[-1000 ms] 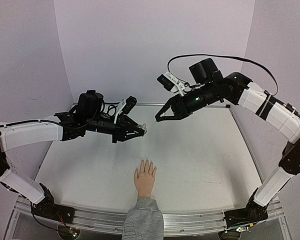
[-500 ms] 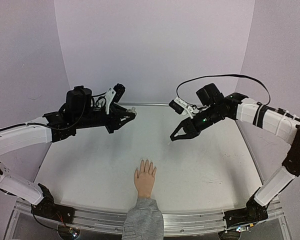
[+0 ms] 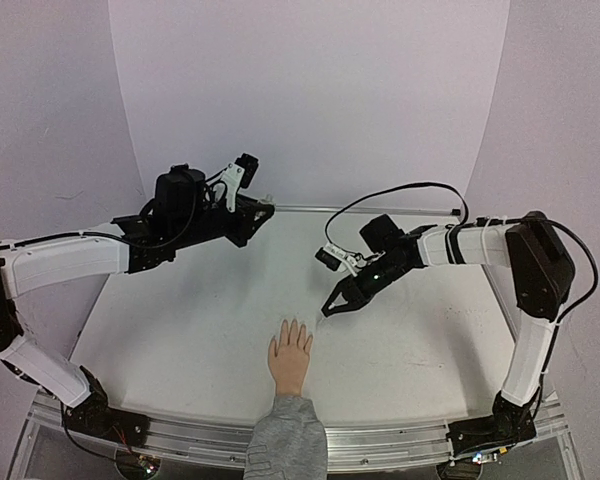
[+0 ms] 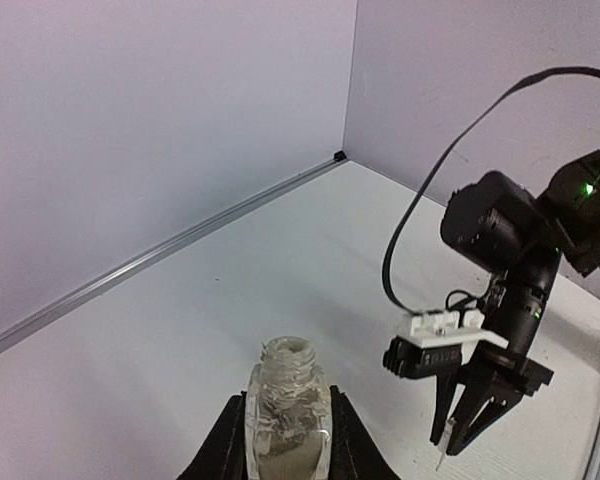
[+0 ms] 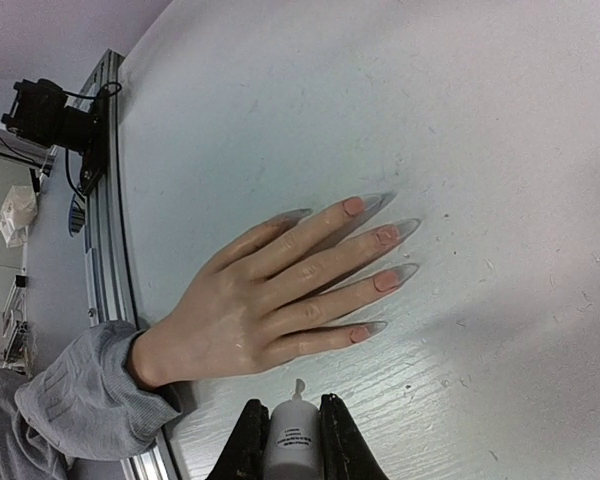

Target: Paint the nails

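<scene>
Hand flat on table near front edge; right gripper behind-right, left gripper back-left.

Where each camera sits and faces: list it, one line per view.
Top external: above, behind the bases, looking down on table, both arms, hand.
Left wrist: faces across the table; left gripper clamps an open bottle, right gripper beyond.
Right wrist: looks down on the nails; fingers hold a white applicator.
Shared: top and right wrist both show the hand.

The nails — long, translucent, pinkish — lie fanned.
</scene>
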Controlling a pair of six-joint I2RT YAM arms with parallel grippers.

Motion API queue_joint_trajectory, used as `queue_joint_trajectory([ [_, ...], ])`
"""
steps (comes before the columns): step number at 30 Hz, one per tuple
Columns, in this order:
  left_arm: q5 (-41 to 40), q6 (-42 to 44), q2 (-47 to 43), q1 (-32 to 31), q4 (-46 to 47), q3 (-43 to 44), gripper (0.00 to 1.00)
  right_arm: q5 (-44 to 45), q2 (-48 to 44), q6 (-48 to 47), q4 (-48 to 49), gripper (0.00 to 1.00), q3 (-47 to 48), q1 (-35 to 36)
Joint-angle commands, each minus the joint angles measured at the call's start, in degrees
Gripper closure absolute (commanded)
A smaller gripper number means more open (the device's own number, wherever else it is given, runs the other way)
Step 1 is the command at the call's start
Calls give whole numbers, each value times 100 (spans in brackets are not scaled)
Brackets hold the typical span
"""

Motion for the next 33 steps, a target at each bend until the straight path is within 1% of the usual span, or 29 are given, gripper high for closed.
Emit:
queue_joint_trajectory([
  [1,-430,290,194,21,530,630,100,-134,401,-195,279,100,94,16],
  [4,-590,428,347,30,594,802,100,-132,684,-277,292,100,213,15],
  [9,-619,559,568,32,644,991,100,-111,925,-429,194,100,334,18],
  [14,-626,588,611,39,664,995,100,9,865,-370,360,100,289,15],
  [17,-620,588,611,37,663,968,100,-222,954,-333,390,100,330,23],
  [21,-626,564,640,46,664,963,100,-212,983,-399,368,100,367,57],
  [25,-604,553,659,48,664,957,100,-389,1048,-398,347,100,420,73],
  [33,-599,585,611,48,664,915,100,-270,1233,-385,312,100,553,129],
])
